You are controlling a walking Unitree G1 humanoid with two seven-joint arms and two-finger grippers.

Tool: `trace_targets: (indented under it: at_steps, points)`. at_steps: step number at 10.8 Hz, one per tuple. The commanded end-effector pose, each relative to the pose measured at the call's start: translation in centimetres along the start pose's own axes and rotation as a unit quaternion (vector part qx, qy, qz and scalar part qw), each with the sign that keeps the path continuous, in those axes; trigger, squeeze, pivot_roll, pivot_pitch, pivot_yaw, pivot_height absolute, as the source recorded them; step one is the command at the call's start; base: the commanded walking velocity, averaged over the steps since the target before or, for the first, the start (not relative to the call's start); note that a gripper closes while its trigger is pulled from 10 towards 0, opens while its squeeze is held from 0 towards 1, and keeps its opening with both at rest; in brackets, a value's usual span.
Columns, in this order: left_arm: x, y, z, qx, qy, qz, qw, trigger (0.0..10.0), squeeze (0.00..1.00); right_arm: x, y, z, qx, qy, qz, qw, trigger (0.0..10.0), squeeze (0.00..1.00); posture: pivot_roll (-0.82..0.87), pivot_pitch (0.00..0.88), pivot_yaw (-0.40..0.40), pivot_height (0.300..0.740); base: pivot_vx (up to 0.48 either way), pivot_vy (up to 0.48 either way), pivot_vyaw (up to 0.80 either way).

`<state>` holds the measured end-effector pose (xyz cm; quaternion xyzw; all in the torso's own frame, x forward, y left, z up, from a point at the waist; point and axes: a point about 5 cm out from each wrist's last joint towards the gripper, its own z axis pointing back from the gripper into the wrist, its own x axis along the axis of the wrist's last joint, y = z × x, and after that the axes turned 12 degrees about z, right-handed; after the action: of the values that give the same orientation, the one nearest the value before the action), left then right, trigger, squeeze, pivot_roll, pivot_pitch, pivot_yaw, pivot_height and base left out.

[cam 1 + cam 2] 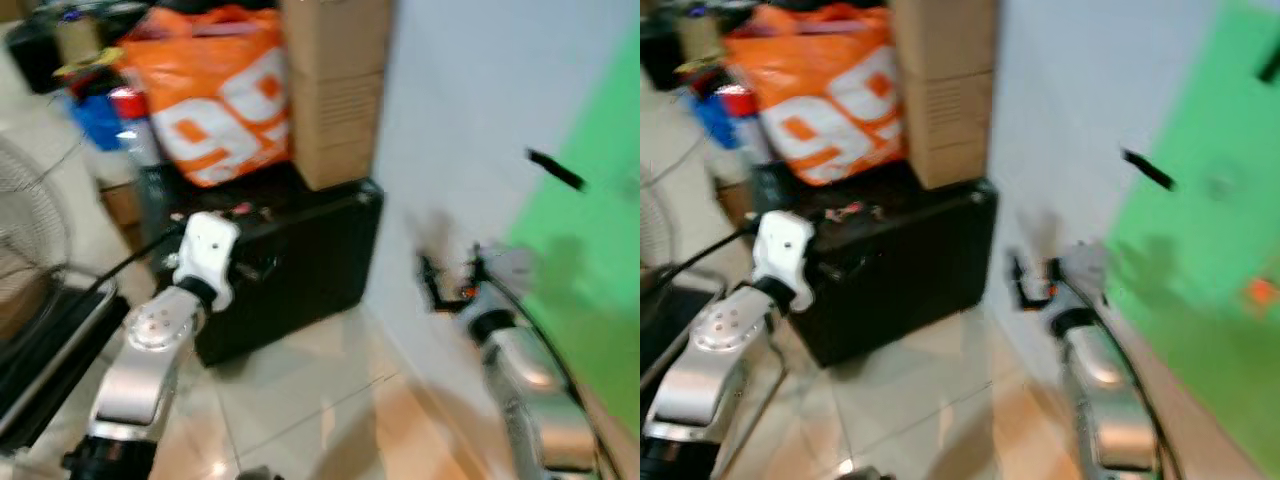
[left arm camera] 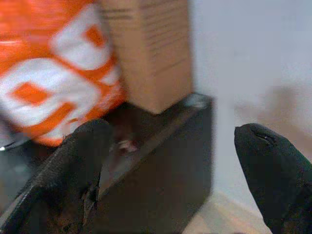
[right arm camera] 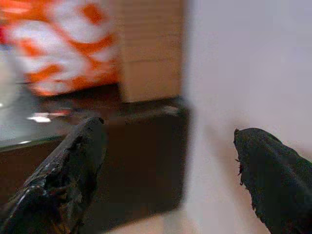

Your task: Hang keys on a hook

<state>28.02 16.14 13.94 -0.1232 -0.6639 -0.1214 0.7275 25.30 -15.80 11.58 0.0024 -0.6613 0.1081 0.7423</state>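
The views are blurred. A small reddish and silver bunch, probably the keys (image 2: 125, 145), lies on top of a black case (image 1: 300, 270); it also appears as the keys (image 1: 845, 212) in the head view. A dark strip of tape lies flat on the pale wall to the right, at the edge of a green panel. My left gripper (image 2: 175, 141) is open and empty, held in front of the case near its top. My right gripper (image 3: 168, 136) is open and empty too, raised near the wall below the tape, seen as the right gripper (image 1: 447, 280) from the head.
An orange and white bag (image 1: 215, 95) and stacked cardboard boxes (image 1: 335, 90) rest on the case. A fan (image 1: 30, 215) and clutter stand at the left. A green panel (image 1: 1200, 230) covers the wall at the right. Tiled floor (image 1: 310, 400) lies below.
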Motion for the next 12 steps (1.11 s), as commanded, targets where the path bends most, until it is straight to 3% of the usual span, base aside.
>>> trace_targets:
  at_steps: [1,4,7,8,9,12]
  points:
    - [0.02,-0.18,-0.20,0.004,0.006,0.000,1.000,10.0,0.00,0.08,-0.36,0.17,-0.005,0.000,0.009,1.000,10.0,1.00,-0.11,0.000,0.011,0.732,0.000,0.000,0.79]
    - [0.11,-0.29,-0.27,0.002,0.006,-0.002,1.000,10.0,0.00,0.00,-0.17,0.04,-0.006,0.004,0.009,1.000,10.0,1.00,-0.11,0.000,0.011,0.732,0.000,0.000,0.64]
    - [0.27,-0.31,-0.33,0.000,0.003,0.001,1.000,10.0,0.02,0.02,-0.24,0.01,-0.011,0.005,0.017,1.000,10.0,1.00,-0.11,0.000,0.010,0.732,0.175,0.000,0.00]
    - [0.29,-0.32,-0.35,0.000,0.003,0.002,1.000,10.0,0.03,0.03,-0.25,-0.01,-0.012,0.006,0.018,1.000,10.0,0.75,-0.11,0.000,0.010,0.732,0.289,0.000,0.00]
    - [0.35,-0.34,-0.42,-0.001,0.002,0.003,1.000,10.0,0.04,0.02,-0.31,-0.04,-0.014,0.008,0.022,1.000,10.0,0.00,-0.11,0.000,0.012,0.732,0.292,0.000,0.00]
    - [0.47,-0.34,-0.54,-0.002,-0.001,0.005,1.000,10.0,0.09,-0.07,-0.79,0.01,-0.035,0.015,0.007,0.999,10.0,0.00,-0.11,0.000,0.014,0.732,0.310,0.000,0.00]
